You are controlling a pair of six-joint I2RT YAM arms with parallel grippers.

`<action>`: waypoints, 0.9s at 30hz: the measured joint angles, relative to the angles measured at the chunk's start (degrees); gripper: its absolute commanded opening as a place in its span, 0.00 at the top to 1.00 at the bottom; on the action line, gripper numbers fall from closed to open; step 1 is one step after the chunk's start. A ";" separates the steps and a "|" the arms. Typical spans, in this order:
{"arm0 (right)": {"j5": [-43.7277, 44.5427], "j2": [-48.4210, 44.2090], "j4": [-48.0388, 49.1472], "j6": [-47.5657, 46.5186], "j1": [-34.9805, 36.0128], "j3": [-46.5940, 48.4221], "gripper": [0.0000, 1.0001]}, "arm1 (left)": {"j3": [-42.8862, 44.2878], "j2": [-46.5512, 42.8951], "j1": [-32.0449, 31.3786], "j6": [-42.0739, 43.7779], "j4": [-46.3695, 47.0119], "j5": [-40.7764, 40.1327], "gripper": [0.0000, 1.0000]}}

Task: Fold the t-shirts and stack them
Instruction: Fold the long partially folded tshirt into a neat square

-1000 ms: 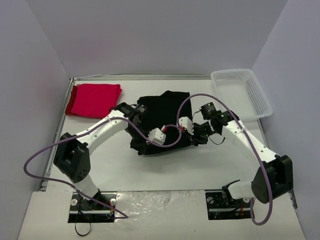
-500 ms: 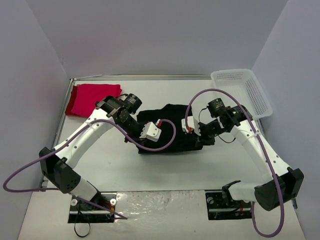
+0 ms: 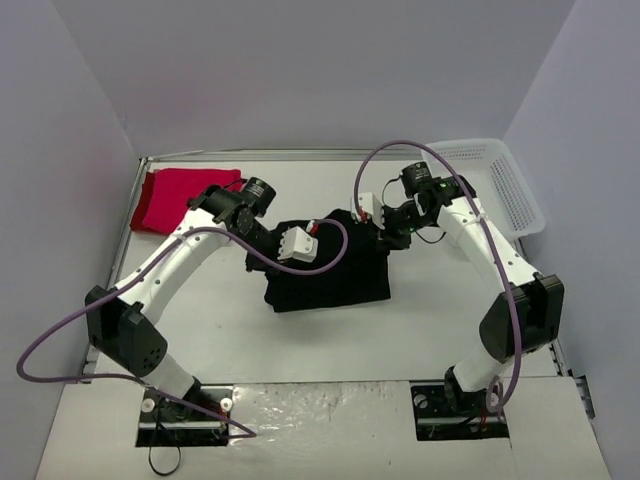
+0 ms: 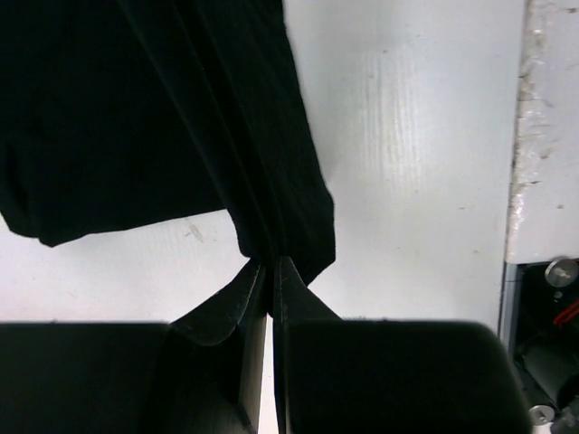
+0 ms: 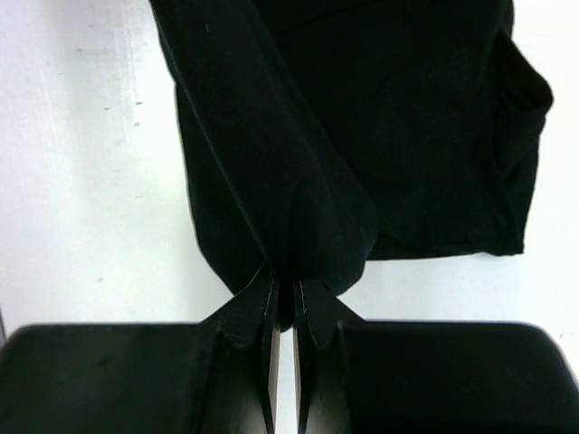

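The black t-shirt (image 3: 330, 275) lies mid-table as a rough folded rectangle. My left gripper (image 3: 288, 232) is shut on its far left edge, and the left wrist view shows the jaws (image 4: 271, 264) pinching a fold of black t-shirt (image 4: 136, 117) that hangs away over the white table. My right gripper (image 3: 386, 234) is shut on the far right edge. In the right wrist view its jaws (image 5: 285, 282) clamp a bunched corner of the black t-shirt (image 5: 380, 136). The red t-shirt (image 3: 185, 197) lies folded at the far left, apart from both grippers.
A white mesh basket (image 3: 490, 185) stands at the far right corner. The white table (image 3: 330, 340) shows bare between the black shirt and the arm bases. Grey walls close in on three sides. Purple cables loop over both arms.
Both grippers, still shut on the black shirt, have moved toward the far side of the table, drawing its held edge back. The bunched cloth now lies as a flatter rectangle.
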 measured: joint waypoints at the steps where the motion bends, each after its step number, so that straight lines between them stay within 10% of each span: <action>1: 0.00 1.20 0.17 -0.13 -0.26 0.92 1.00 | 0.07 0.72 0.46 -0.11 0.76 -0.37 0.98; 18: -0.92 25.22 1.49 -3.06 -6.91 24.63 0.94 | 18.73 22.45 7.54 -0.79 10.56 -4.94 0.97; 19: -1.27 28.15 1.88 -2.84 -7.13 27.63 0.80 | 19.56 24.00 7.74 -1.03 11.58 -5.70 0.89; 20: -1.62 31.61 1.88 -2.38 -7.34 31.67 0.67 | 20.52 25.68 7.89 -1.53 12.83 -6.71 0.57; 22: -1.68 39.30 3.76 -1.03 -7.85 39.91 0.39 | 22.08 29.05 8.04 -2.93 15.61 -9.22 0.53; 27: 0.28 48.87 9.86 3.52 -8.55 43.76 0.34 | 19.56 32.59 8.00 -8.61 25.51 -16.94 0.31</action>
